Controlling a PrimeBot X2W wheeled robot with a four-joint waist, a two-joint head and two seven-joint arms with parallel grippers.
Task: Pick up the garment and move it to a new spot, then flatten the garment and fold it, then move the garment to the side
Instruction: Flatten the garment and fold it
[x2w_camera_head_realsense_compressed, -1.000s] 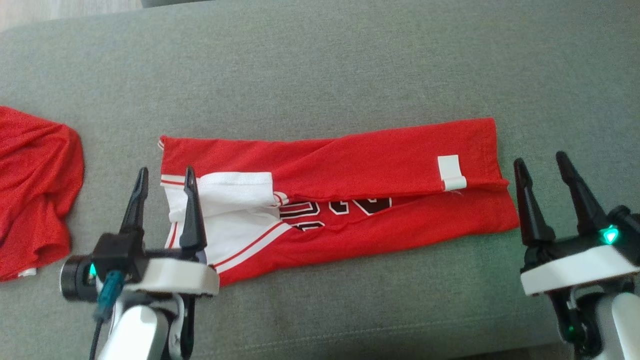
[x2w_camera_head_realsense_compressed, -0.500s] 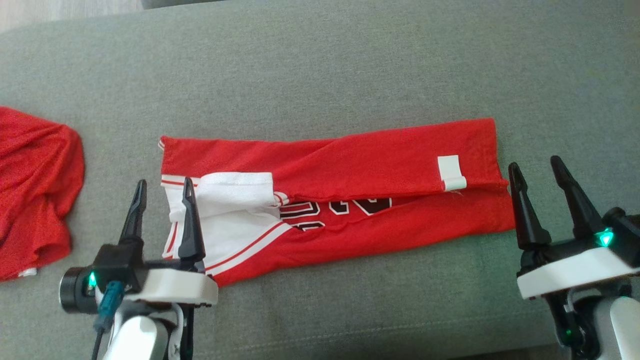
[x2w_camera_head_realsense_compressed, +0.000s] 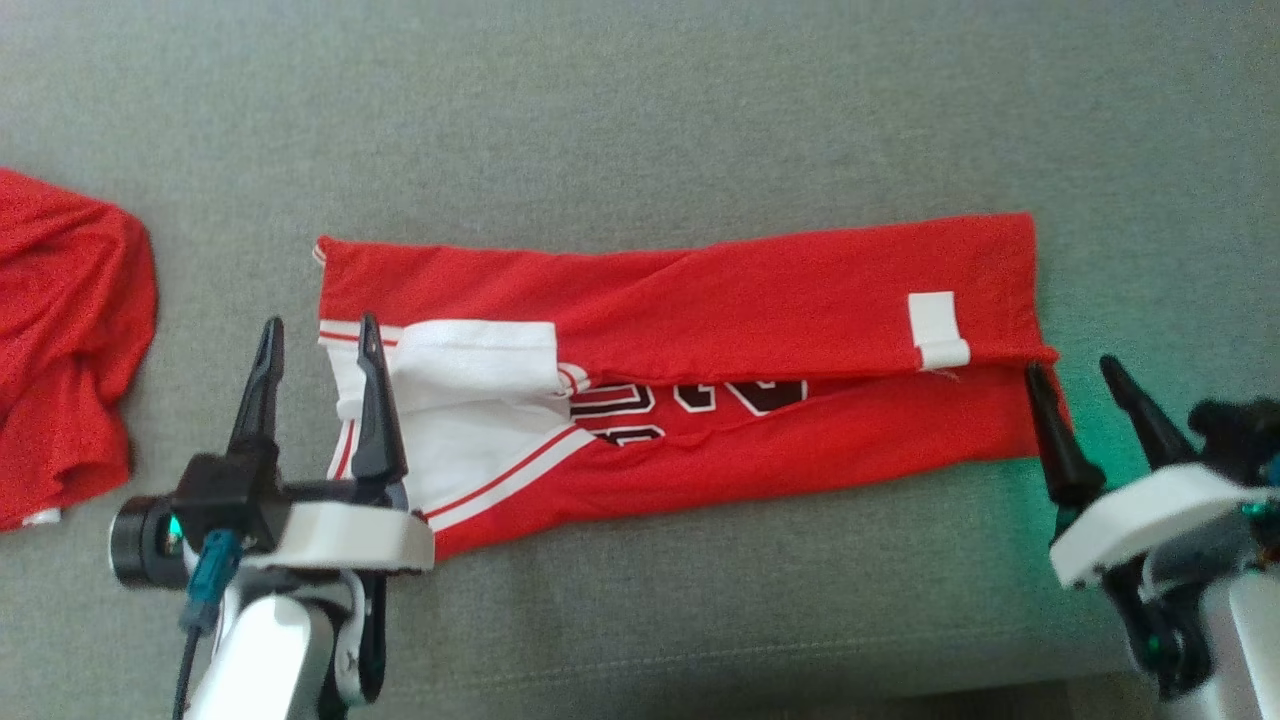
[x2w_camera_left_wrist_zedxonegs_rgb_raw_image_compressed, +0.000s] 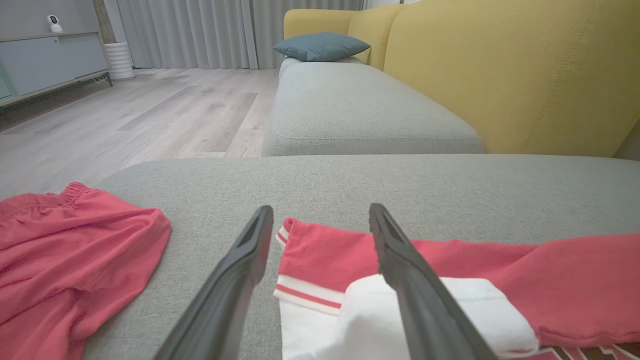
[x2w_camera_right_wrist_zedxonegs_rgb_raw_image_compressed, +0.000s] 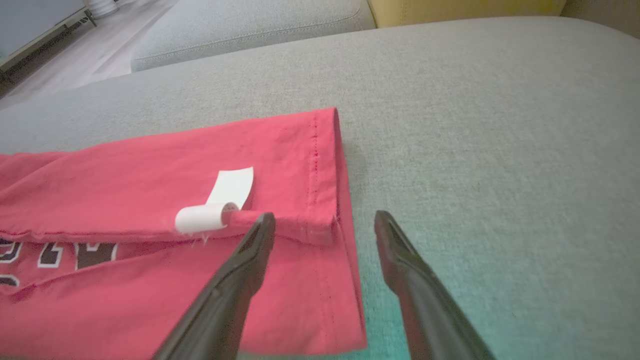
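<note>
The garment (x2w_camera_head_realsense_compressed: 700, 300) is a red jersey with white trim and dark lettering, folded into a long band across the grey cushion (x2w_camera_head_realsense_compressed: 640, 120). A white tag (x2w_camera_head_realsense_compressed: 938, 330) sits near its right end. My left gripper (x2w_camera_head_realsense_compressed: 315, 335) is open at the garment's left end, one finger over the white panel, the other over bare cushion. In the left wrist view the garment's striped corner (x2w_camera_left_wrist_zedxonegs_rgb_raw_image_compressed: 305, 260) lies between the fingers (x2w_camera_left_wrist_zedxonegs_rgb_raw_image_compressed: 400, 260). My right gripper (x2w_camera_head_realsense_compressed: 1078, 372) is open at the right end; in the right wrist view the hem corner (x2w_camera_right_wrist_zedxonegs_rgb_raw_image_compressed: 345, 235) lies between its fingers (x2w_camera_right_wrist_zedxonegs_rgb_raw_image_compressed: 250, 255).
A second red garment (x2w_camera_head_realsense_compressed: 60, 340) lies crumpled at the cushion's left. The left wrist view shows a grey sofa seat (x2w_camera_left_wrist_zedxonegs_rgb_raw_image_compressed: 360, 115), a yellow backrest (x2w_camera_left_wrist_zedxonegs_rgb_raw_image_compressed: 515, 70), a blue pillow (x2w_camera_left_wrist_zedxonegs_rgb_raw_image_compressed: 320, 46) and wooden floor (x2w_camera_left_wrist_zedxonegs_rgb_raw_image_compressed: 125, 120). The cushion's front edge (x2w_camera_head_realsense_compressed: 700, 690) runs near both wrists.
The head camera has tilted down, shifting the whole picture. My right gripper has come left and nearer the garment's right hem. The left gripper has drawn back slightly. Both stay open.
</note>
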